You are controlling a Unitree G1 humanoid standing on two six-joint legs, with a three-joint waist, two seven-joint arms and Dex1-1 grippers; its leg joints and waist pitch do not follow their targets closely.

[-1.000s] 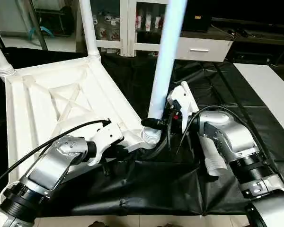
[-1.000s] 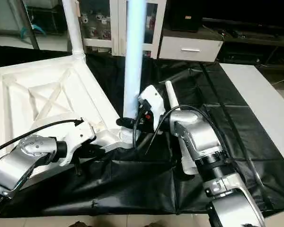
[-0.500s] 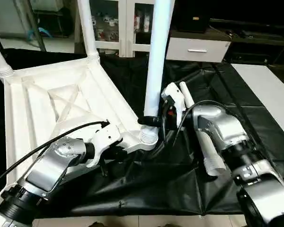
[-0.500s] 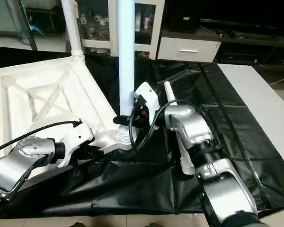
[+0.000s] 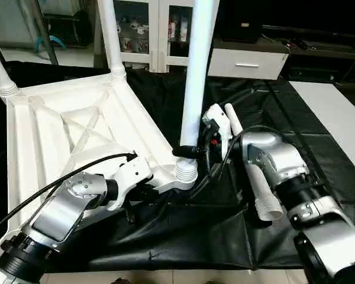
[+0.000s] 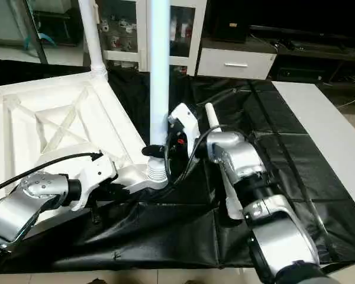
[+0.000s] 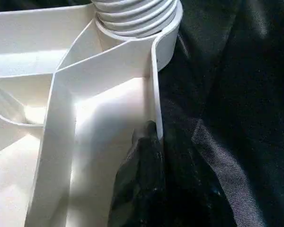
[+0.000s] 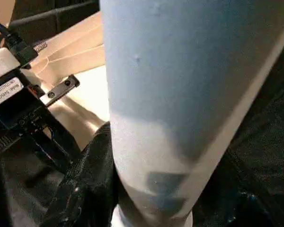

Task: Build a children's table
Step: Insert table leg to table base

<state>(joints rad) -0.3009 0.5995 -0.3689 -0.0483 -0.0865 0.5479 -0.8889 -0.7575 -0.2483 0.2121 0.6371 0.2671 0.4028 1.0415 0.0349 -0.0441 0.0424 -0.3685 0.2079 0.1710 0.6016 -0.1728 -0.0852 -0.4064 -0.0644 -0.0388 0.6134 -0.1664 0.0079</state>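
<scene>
Right gripper point(image 5: 192, 152) is clamped around the upright leg point(image 5: 196, 83) just above its corner socket point(image 5: 186, 173). Left gripper point(image 7: 149, 142) is closed, pinching the tabletop point(image 5: 59, 130) rim beside that socket. Tabletop lies underside-up on the black cover point(image 5: 284, 118); a loose leg point(image 5: 257, 183) lies under the right forearm.

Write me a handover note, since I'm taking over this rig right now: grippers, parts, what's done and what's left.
Left gripper: shut on the tabletop rim beside the near corner socket, bracing it.
Right gripper: shut on the third leg just above that socket.
The tabletop lies underside up on the black cover. Two far legs stand in their sockets.
The fourth leg lies on the cover under the right forearm.
Left: finish seating the third leg, then fit the fourth.
</scene>
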